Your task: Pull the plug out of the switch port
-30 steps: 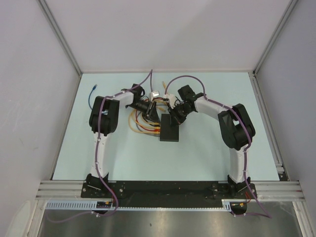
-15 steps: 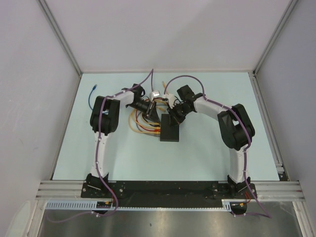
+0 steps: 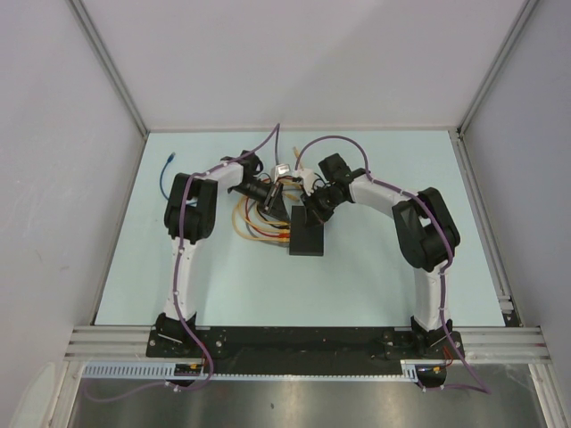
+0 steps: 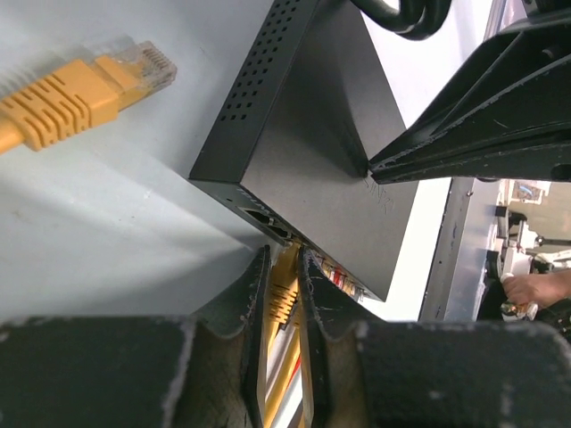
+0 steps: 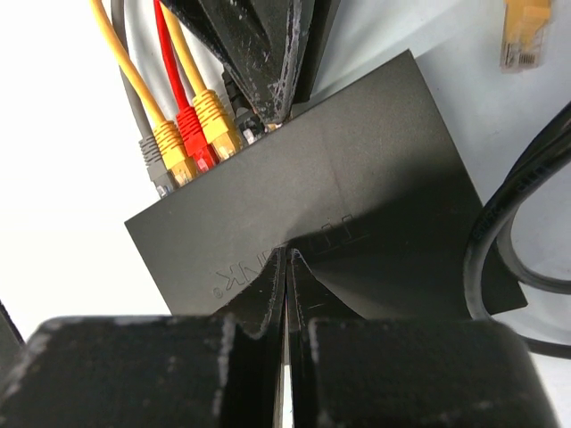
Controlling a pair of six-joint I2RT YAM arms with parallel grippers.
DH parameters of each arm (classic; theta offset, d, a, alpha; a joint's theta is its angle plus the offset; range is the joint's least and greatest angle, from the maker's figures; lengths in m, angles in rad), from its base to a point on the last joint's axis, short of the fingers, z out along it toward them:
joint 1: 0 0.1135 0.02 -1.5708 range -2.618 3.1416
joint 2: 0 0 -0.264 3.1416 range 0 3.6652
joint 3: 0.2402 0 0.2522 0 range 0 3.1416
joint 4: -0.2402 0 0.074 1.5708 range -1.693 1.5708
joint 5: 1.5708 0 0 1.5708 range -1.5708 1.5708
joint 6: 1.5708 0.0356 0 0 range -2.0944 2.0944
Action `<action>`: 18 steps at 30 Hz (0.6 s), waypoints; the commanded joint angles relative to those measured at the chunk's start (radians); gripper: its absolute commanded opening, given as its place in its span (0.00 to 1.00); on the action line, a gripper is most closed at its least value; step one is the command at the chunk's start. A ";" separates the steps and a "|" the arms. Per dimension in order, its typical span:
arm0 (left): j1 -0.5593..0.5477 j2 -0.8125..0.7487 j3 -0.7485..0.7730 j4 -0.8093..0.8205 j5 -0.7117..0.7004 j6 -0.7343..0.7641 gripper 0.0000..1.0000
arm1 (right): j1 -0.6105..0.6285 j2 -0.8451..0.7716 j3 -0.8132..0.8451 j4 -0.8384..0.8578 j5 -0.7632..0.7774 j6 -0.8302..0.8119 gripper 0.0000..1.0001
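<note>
— Pale blue table [image 3: 375, 267] lay underneath. Where were your tools?
— My left gripper [image 4: 284, 263] pinched the yellow plug [image 4: 285, 290], which was seated in its port. My right gripper [image 5: 285, 267], jaws together, pressed its tips onto the switch [image 5: 357, 169], a flat matte-black box with a perforated side, mid-table.

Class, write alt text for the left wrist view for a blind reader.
The left tool grips a yellow plug seated in the black switch. The right tool rests on the switch's top; a loose yellow connector lies nearby.
</note>
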 commanded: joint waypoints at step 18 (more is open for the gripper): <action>-0.010 0.060 0.125 -0.220 0.000 0.149 0.00 | 0.006 0.055 -0.008 -0.007 0.128 -0.049 0.00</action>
